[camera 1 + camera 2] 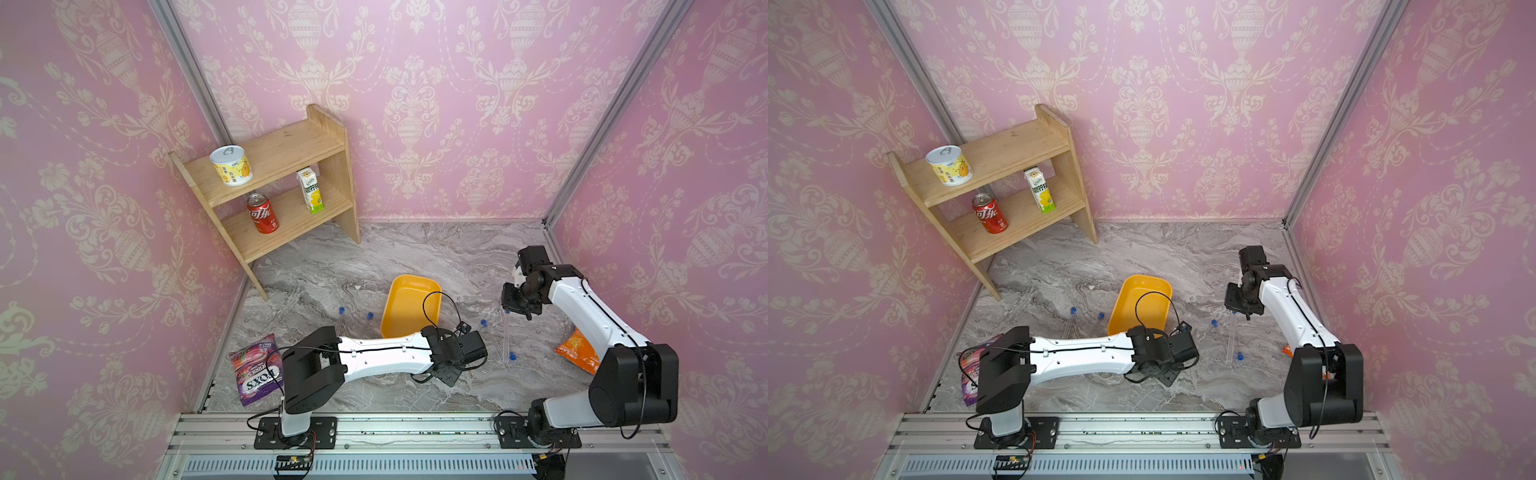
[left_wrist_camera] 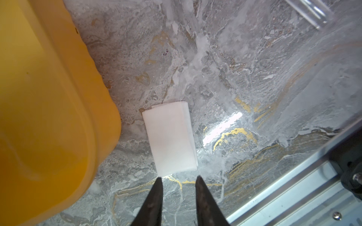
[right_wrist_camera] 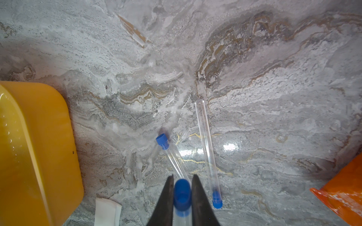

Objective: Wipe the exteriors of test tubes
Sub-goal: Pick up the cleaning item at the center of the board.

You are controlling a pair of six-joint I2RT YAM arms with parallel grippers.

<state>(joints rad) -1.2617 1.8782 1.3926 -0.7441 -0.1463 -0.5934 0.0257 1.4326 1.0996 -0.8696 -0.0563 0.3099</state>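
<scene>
One test tube (image 3: 182,193) is pinched at its blue cap between the pressed-in jaws of the right tool (image 3: 182,181), clear of the desk (image 3: 254,78); whether it hangs upright or tilted is hard to judge, since its clear body blurs close to the wrist camera. Beneath it a second tube (image 3: 173,159) lies flat with its cap pointing away from the tool, and just beside that a third tube (image 3: 206,140) lies the opposite way round. A fourth tube (image 1: 341,310) and a fifth tube (image 1: 369,316) lie near each other on the other side of the yellow tray (image 1: 405,305). A folded white pad (image 2: 170,137) lies flat on the desk just beside the tray's wall; the left tool (image 2: 178,179) has its tips just short of the pad's short edge, jaws a narrow gap apart with nothing between them. An orange packet (image 3: 344,195) lies near the right arm
</scene>
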